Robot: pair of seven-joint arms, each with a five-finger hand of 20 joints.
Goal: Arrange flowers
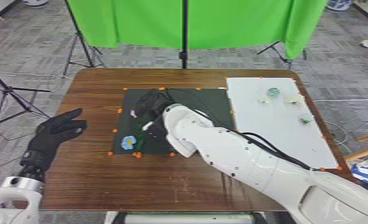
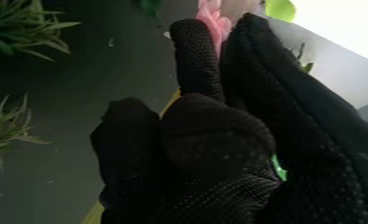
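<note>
The pink flower point(image 2: 214, 21) is pinched between the right hand's point(image 1: 151, 105) fingers, over the black mat point(image 1: 218, 102), left of centre; the right arm point(image 1: 243, 155) blocks its lower right. Blue flower point(image 1: 129, 142) lower left; left hand point(image 1: 58, 131) far left, fingers loosely parted.

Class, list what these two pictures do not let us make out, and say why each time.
- Head view: the fine shape of the small greenish things on the white board; too small.
- Right wrist view: the whole pink flower; the picture's edge and the right hand cut it off.
- Right wrist view: part of the yellow strip; behind the glove.
</note>
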